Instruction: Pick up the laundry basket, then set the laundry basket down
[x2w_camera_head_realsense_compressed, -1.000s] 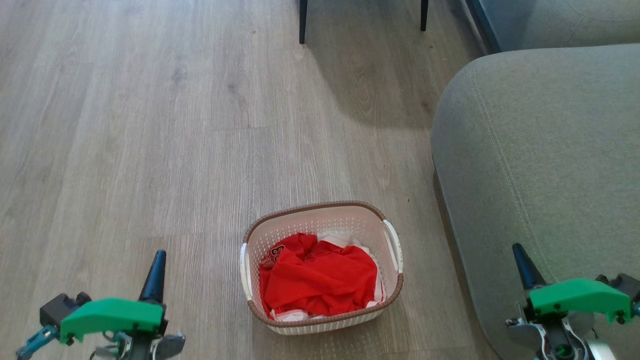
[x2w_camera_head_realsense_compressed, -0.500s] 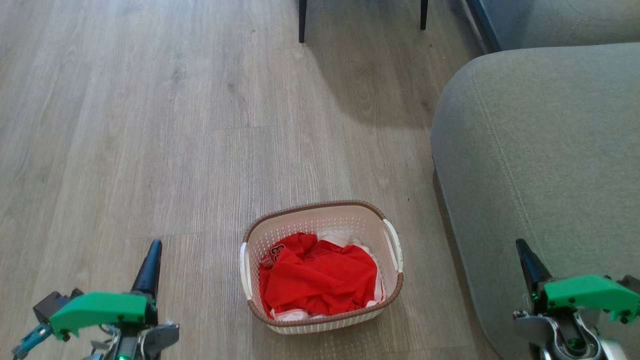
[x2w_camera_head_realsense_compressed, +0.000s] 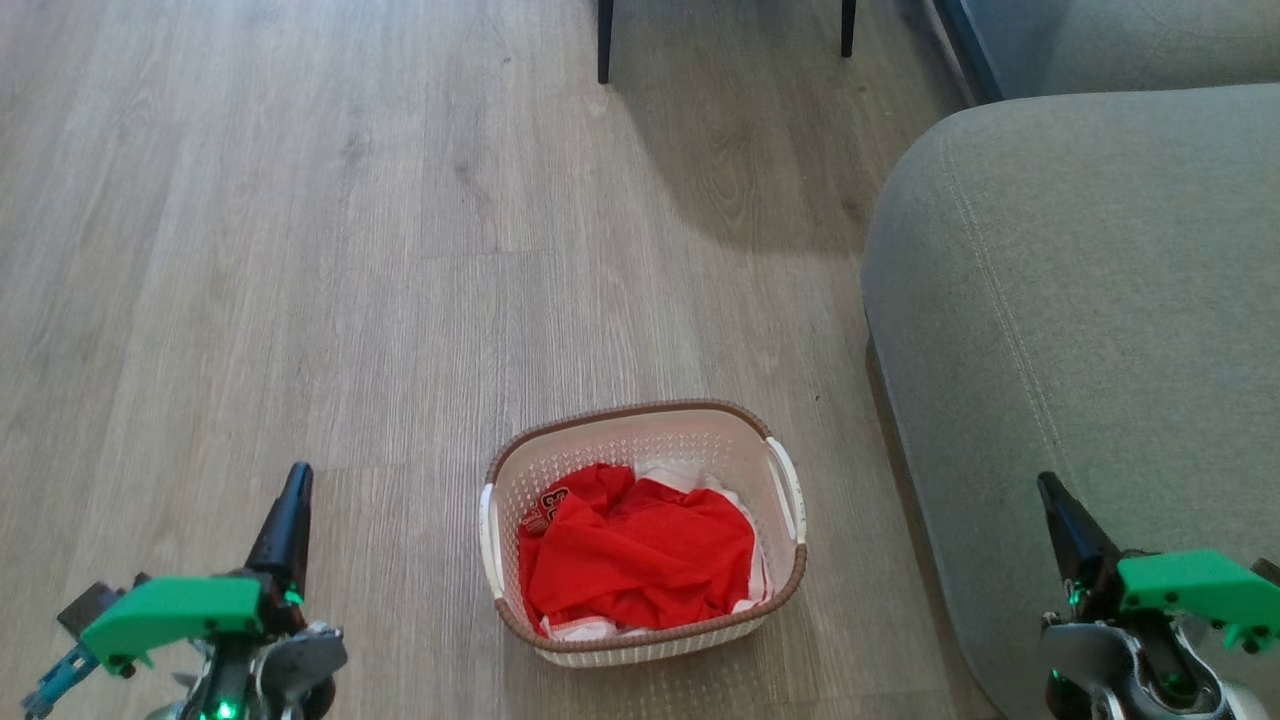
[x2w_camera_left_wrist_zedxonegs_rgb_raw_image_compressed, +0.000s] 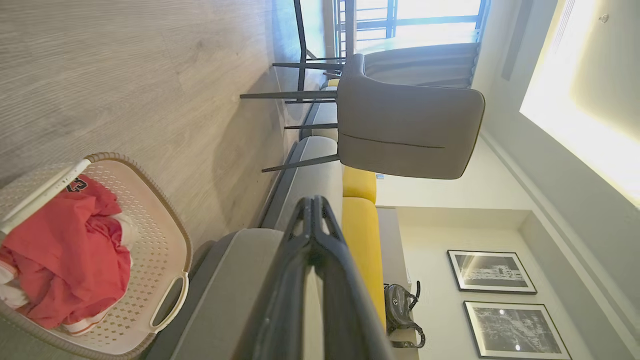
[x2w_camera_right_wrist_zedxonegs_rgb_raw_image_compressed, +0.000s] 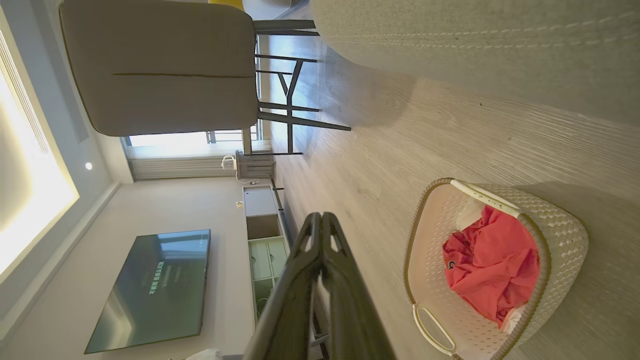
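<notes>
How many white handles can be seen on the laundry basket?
2. The left handle is on the laundry basket's side away from the grey sofa; the right handle is on the side near it.

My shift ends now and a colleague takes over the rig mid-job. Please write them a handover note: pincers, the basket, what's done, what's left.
Left pincer: shut, empty, left of the basket, clear of it.
Right pincer: shut, empty, on the right, near the grey fabric sofa.
Cream-white perforated plastic laundry basket with brown woven-look rim: upright on the wood-plank floor, crumpled red garment inside, both white handles free.
Done: no grasp visible.
Left: open the pincers, take the handles, lift, set down.
</notes>
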